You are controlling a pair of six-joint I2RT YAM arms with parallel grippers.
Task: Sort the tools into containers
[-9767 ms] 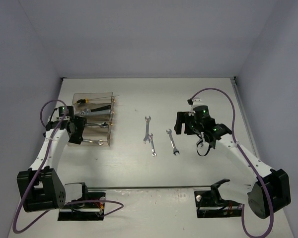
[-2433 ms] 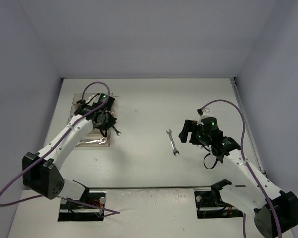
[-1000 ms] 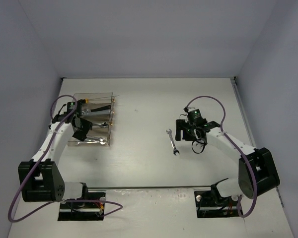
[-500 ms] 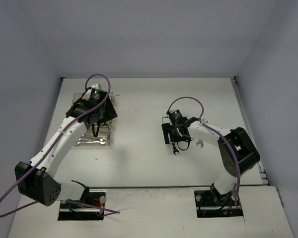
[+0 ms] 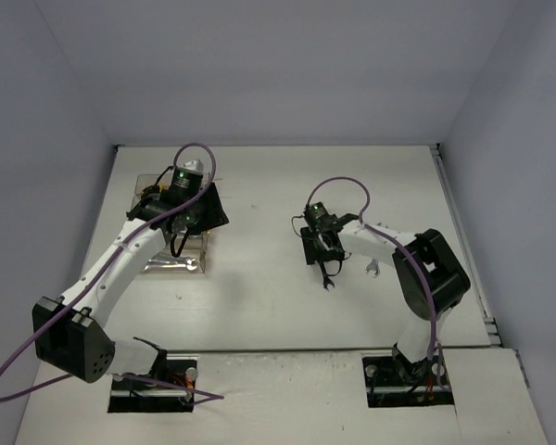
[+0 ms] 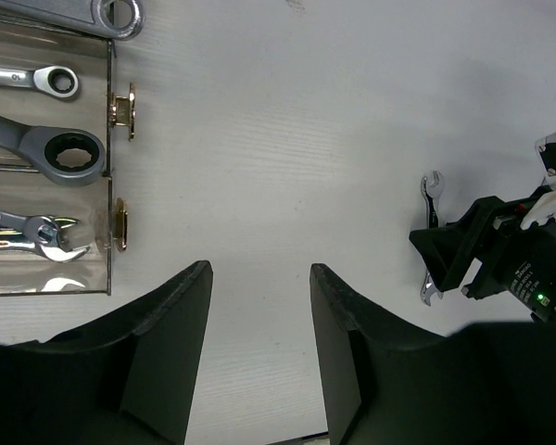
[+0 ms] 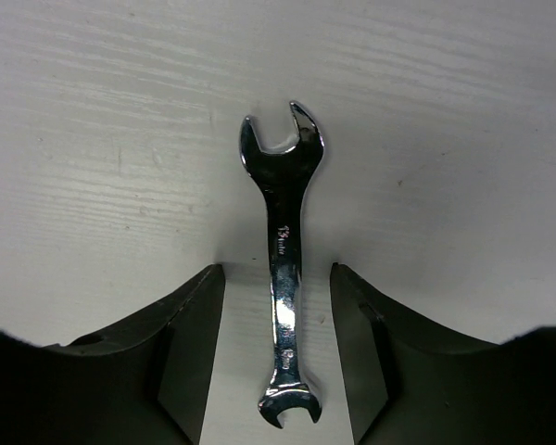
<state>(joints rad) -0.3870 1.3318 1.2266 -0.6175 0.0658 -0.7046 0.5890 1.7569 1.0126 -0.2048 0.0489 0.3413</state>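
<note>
Pictured at far left: clear plastic rectangular bins joined in a row on the white table, with several silver metal wrenches laid flat inside. Just right of the bins, above bare tabletop: the left gripper, black fingers spread, nothing between them. Farther right, well apart from the bins: one silver metal double open-ended wrench, flat on the table. Straddling its shaft from above: the right gripper, its black fingers spread to either side, a sliver of table showing between each finger and the metal, not pinching it.
</note>
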